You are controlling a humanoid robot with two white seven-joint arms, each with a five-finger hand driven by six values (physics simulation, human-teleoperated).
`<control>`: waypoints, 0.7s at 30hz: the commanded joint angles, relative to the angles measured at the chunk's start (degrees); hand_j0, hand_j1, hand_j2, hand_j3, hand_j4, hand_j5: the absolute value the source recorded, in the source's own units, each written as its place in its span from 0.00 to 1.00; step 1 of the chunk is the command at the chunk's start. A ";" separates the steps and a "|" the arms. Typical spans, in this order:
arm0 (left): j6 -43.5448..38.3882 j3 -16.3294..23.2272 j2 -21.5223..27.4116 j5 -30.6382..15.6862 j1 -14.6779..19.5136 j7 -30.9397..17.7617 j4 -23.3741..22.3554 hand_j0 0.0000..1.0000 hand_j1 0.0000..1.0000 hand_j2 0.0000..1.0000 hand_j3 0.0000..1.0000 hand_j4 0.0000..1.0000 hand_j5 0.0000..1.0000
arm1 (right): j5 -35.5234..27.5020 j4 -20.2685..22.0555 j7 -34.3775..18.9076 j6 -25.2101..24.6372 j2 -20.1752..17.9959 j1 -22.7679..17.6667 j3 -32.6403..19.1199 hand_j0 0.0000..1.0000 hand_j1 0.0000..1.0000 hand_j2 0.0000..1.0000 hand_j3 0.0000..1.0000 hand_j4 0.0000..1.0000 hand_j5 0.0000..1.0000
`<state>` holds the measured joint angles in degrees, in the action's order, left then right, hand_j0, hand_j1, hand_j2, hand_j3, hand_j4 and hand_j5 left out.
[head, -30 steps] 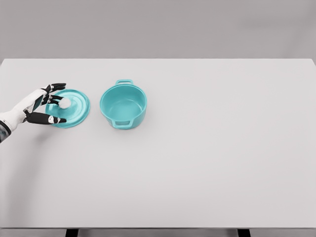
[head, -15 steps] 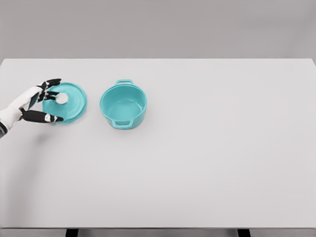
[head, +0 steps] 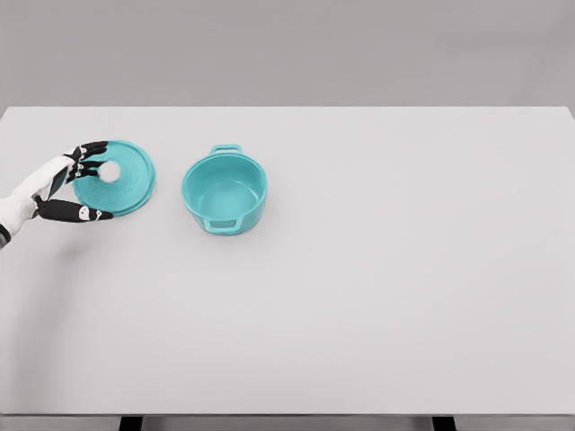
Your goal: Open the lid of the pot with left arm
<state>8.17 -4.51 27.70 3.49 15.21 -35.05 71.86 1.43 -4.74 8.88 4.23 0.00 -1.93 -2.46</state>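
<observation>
The teal pot (head: 225,192) stands open and upright on the white table, one handle toward the back and one toward me. Its teal lid (head: 126,184) with a white knob (head: 110,171) is off the pot, to its left, near the table's left side. My left hand (head: 97,183) comes in from the left edge; its black-tipped fingers (head: 92,149) curl around the knob while the thumb lies over the lid's near rim. Whether the lid is resting on the table or held just above it is unclear. The right arm is out of view.
The white table (head: 377,269) spans the whole view, with its front edge at the bottom and a grey wall behind. Nothing else stands on it.
My left hand has carried the lid further left and toward the back, away from the pot. The pot has stayed put.
</observation>
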 commanded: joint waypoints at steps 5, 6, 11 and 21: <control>-0.08 -2.17 -0.46 -0.59 -0.09 0.05 0.13 1.00 1.00 1.00 1.00 1.00 1.00 | -0.03 -0.01 0.00 -0.01 0.00 0.00 0.00 1.00 1.00 1.00 1.00 1.00 1.00; -0.08 -2.43 -0.46 -0.68 -0.09 0.05 0.13 1.00 1.00 1.00 1.00 1.00 1.00 | -0.03 -0.01 0.00 -0.01 0.00 0.00 0.00 1.00 1.00 1.00 1.00 1.00 1.00; -0.34 -2.78 -0.54 -0.77 -0.18 0.05 0.13 1.00 1.00 1.00 1.00 1.00 1.00 | -0.03 -0.01 0.00 -0.01 0.00 0.00 0.00 1.00 1.00 1.00 1.00 1.00 1.00; 0.01 -2.70 -0.46 -0.59 -0.26 0.05 0.39 0.52 0.52 0.52 0.52 0.52 0.52 | -0.03 -0.01 0.00 -0.01 0.00 0.00 0.00 1.00 1.00 1.00 1.00 1.00 1.00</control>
<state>8.13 -7.20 27.19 3.25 14.94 -35.02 72.18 1.43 -4.74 8.88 4.24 0.00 -1.93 -2.46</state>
